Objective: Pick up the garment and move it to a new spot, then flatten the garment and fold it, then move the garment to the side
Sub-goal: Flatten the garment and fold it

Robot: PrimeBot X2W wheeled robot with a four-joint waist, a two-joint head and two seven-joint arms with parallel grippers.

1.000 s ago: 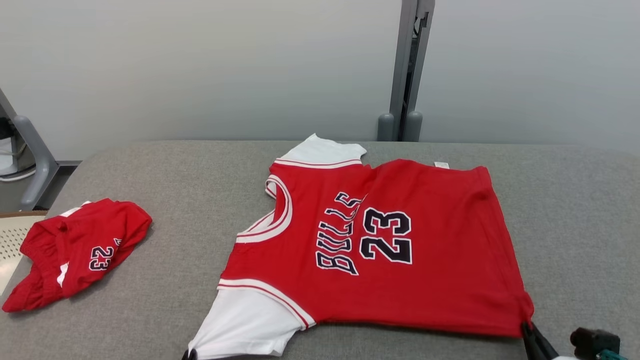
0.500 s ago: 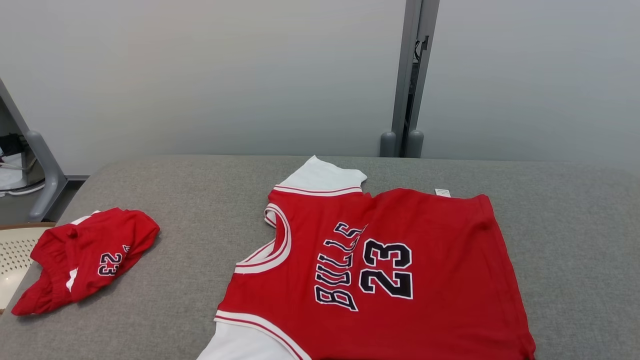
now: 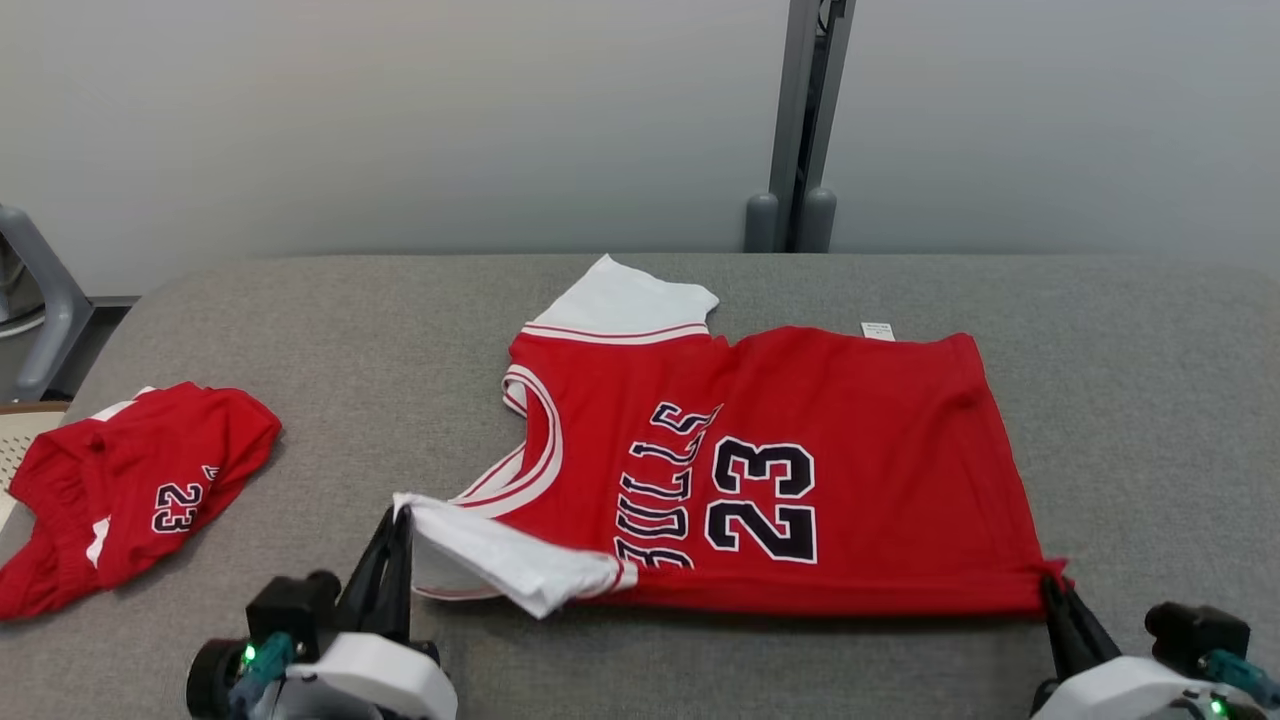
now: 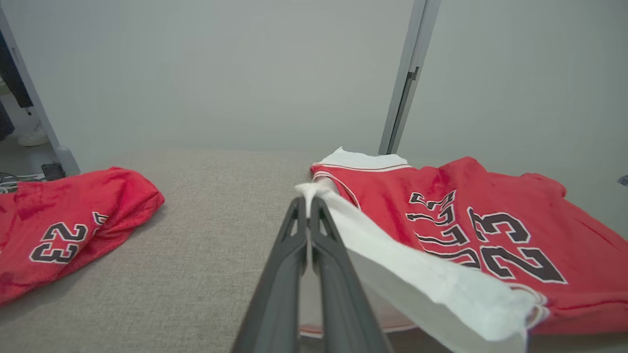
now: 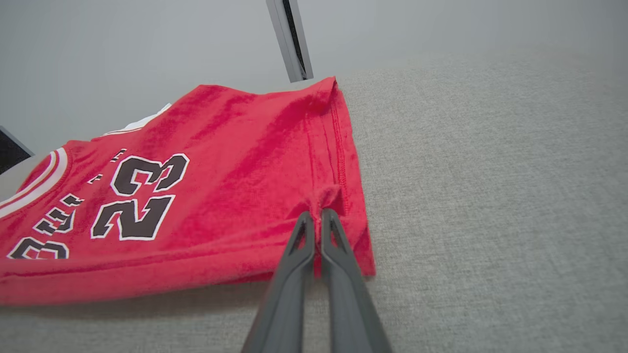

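A crumpled pair of red shorts (image 3: 130, 490) printed 23 lies near the left end of the grey fabric bench (image 3: 300, 320). Behind the bench are a pale wall (image 3: 400, 120) and an upright grey post (image 3: 795, 110), with a grey tube frame (image 3: 50, 300) at far left

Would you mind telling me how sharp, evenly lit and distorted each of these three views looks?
Head view: even soft light, sharp, a faint shadow under the jersey. Left wrist view: wide-angle, so the grey post leans; the left end effector looks soft near the lens. Right wrist view: the table blurs toward its far edge; no glare.
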